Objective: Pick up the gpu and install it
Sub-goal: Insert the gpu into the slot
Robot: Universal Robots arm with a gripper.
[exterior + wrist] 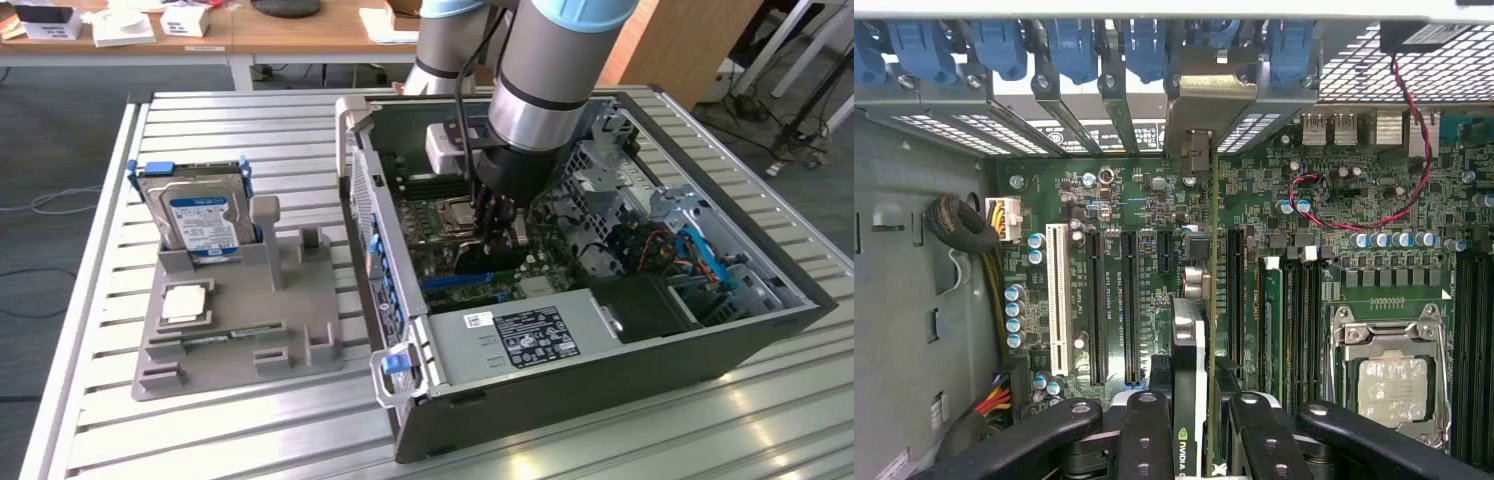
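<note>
Above motherboard, end effector tight on gpu (card edge-on)

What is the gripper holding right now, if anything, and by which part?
Yes. The gripper is clamped on the thin dark rectangular gpu card, fingers either side of its edge farthest from the green motherboard.

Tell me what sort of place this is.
Likely a robotics lab bench for PC assembly: open computer case on a slatted metal table, grey parts fixture with a hard drive, desks behind.

my gripper, on the gpu, has room above; power supply blocks near, blue latches the exterior view's left.
</note>
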